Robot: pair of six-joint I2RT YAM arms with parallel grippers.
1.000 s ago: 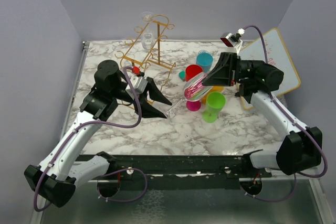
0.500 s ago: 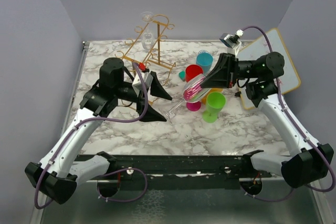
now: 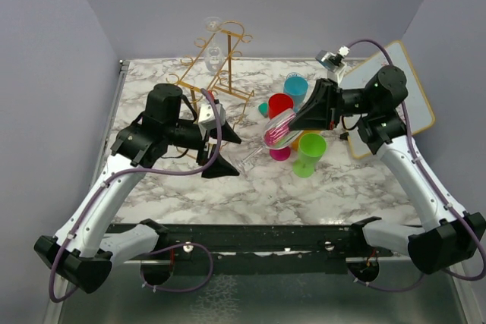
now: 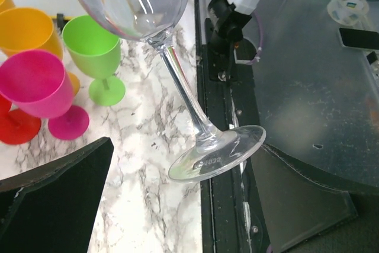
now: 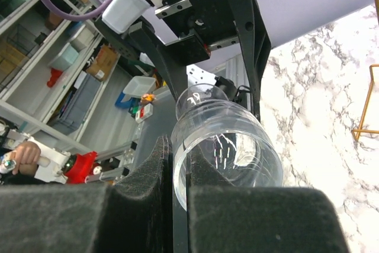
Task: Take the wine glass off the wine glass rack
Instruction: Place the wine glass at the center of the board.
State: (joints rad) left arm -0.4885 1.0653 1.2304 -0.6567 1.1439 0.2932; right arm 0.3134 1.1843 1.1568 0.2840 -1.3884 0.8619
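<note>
Robotics lab, grey booth walls, marble-print table, shelves of parts bins behind

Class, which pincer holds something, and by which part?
The right pincer holds the clear wine glass by its bowl's rim; the left pincer is open.

Both arms share one build: long white shells on the links, with bulky black housings at the joints and bases. The left arm and the right arm each carry a loose purple cable. The left gripper has two black, wedge-shaped fingers, a silver-white camera block and a black frame dotted with small screws. The right gripper is also black, with matt, felt-like pads and a small grey camera.
</note>
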